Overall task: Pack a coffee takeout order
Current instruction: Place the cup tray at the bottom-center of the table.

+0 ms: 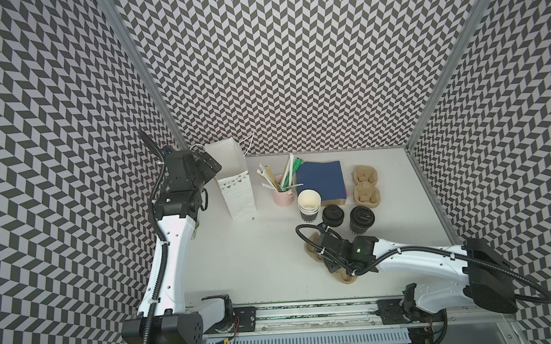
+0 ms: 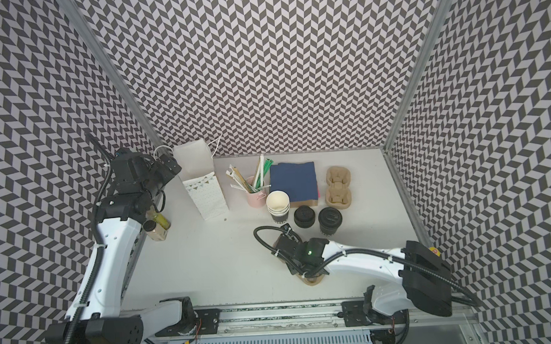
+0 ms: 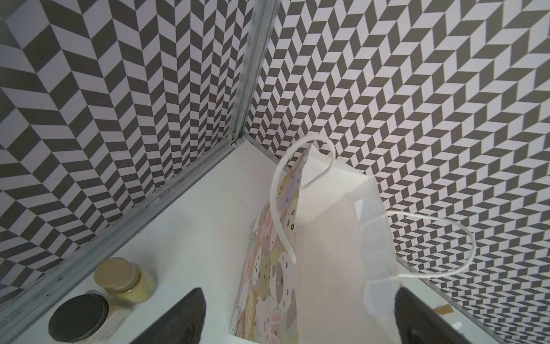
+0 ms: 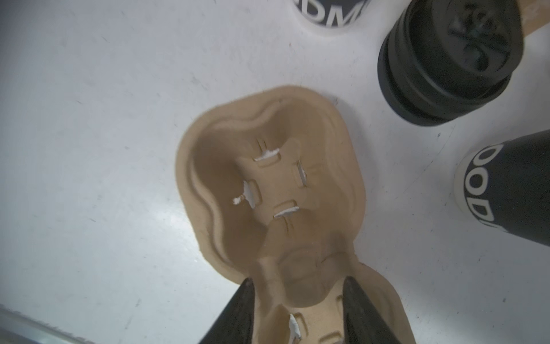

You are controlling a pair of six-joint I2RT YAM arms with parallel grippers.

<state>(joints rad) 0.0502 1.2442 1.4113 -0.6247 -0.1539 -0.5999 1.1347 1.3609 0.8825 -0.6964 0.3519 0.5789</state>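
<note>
One tan two-cup carrier (image 4: pixel 268 184) lies flat on the table (image 1: pixel 240 262), towards the front edge and right of its middle, the well in view empty. The right gripper (image 4: pixel 299 281) sits low over it, its black fingers (image 4: pixel 244 312) straddling the narrow waist between the wells; whether they pinch it or stand just clear cannot be told. Just behind the carrier the dark cup with a black lid (image 1: pixel 362 218) stands upright, with a stack of black lids (image 1: pixel 332 215) beside it and a stack of lidless cups (image 1: pixel 308 200) next along. Further back the navy napkin (image 1: pixel 320 180) tops a pile near the back edge, with spare carriers (image 1: pixel 365 186) on its right-edge side and a pink pot of straws (image 1: pixel 283 195) on the other. A white paper bag (image 1: pixel 232 184) stands open near the back left corner. The left gripper (image 3: pixel 300 295) hangs just beside its top, jaws wide and empty. Two jars (image 3: pixel 125 280) sit by the left edge.
</note>
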